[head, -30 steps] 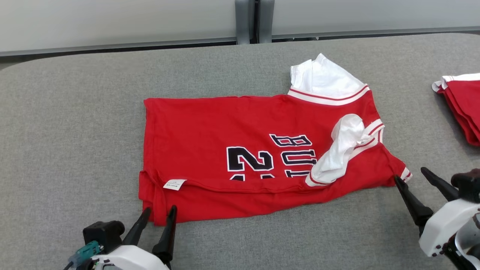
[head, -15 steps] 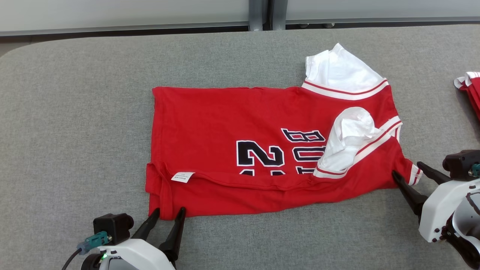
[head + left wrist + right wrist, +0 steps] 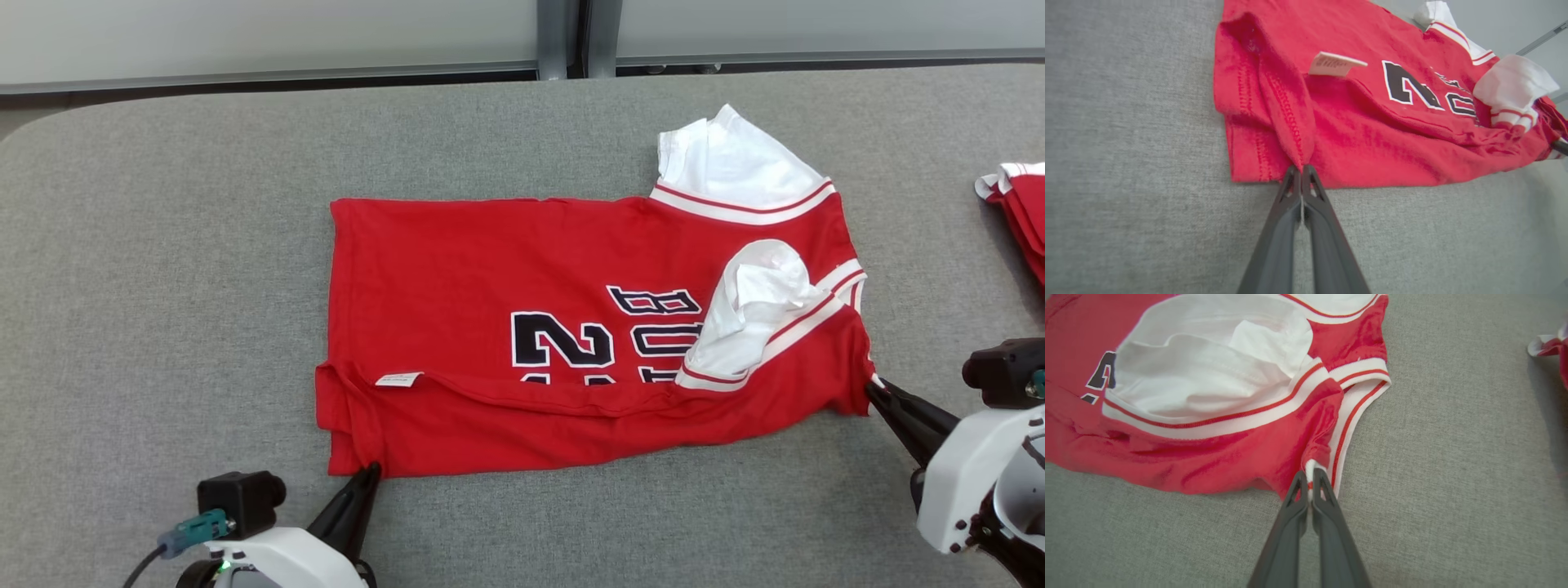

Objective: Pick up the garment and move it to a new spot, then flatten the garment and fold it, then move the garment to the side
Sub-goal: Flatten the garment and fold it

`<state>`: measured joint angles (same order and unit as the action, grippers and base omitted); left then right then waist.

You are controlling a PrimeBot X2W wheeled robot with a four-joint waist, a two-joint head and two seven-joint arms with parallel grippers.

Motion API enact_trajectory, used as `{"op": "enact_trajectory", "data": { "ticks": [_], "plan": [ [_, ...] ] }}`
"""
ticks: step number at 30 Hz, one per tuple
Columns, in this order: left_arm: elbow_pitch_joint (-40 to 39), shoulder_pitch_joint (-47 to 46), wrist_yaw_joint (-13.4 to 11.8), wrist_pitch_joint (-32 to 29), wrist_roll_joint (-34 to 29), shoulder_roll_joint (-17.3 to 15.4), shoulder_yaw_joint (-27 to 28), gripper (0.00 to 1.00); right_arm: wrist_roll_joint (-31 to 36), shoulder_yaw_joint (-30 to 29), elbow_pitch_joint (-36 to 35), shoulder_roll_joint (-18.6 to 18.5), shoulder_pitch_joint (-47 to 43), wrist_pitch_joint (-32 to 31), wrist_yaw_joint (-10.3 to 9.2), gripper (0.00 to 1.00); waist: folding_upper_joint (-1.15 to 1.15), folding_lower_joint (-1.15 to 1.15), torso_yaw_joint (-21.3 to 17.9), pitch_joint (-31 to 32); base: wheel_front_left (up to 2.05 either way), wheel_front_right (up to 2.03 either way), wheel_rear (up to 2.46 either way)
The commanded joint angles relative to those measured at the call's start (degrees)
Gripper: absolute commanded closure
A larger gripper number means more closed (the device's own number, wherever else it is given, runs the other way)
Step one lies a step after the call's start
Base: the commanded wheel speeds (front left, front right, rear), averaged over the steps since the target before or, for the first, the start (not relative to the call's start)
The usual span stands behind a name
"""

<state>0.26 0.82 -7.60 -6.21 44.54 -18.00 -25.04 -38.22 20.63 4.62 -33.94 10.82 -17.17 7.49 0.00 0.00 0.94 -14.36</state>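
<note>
Left tool [image 3: 1302,168] is pinching a bottom corner of the red shirt [image 3: 490,269], and my right tool [image 3: 1309,475] is squeezing its striped edge on the gray surface [image 3: 163,286].

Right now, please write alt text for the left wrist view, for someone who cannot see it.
The left gripper is shut on the near edge of a red jersey lying on a grey table. Its white label shows.
</note>
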Motion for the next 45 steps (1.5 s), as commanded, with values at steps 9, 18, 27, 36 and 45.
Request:
{"op": "enact_trajectory", "data": {
  "ticks": [9,18,27,36,45],
  "plan": [
    [-6.0,7.4,0.7,1.7,3.2,-3.5,3.3,1.00,-6.0,2.3,-6.8,-8.1,-6.8,0.5,0.00,1.00,0.00,0.00,0.1,4.1,0.00,0.00,0.00],
    [-6.8,16.8,0.4,3.7,7.3,-3.3,5.1,1.00,-10.5,-1.6,-5.5,-13.3,-16.4,-0.4,0.00,1.00,0.00,0.00,-0.5,7.5,0.00,0.00,0.00],
    [-5.3,19.1,1.2,0.3,8.7,-3.6,2.3,0.93,-10.6,-0.5,-2.8,-13.2,-21.9,-2.4,0.00,1.00,0.00,0.00,-0.2,6.9,0.00,0.00,0.00],
    [-6.9,20.6,-0.2,0.2,8.8,-4.7,3.4,0.00,-8.2,-5.7,-0.5,-12.9,-22.4,-3.9,0.00,0.00,0.00,0.00,-1.0,6.0,0.00,0.00,0.00],
    [-16.1,7.3,-1.8,-3.4,5.1,-12.4,9.1,0.00,-4.4,-17.4,-9.5,-11.9,-9.0,-10.1,0.00,0.00,0.00,0.00,-0.5,-2.5,0.00,0.00,0.00]
  ]
}}
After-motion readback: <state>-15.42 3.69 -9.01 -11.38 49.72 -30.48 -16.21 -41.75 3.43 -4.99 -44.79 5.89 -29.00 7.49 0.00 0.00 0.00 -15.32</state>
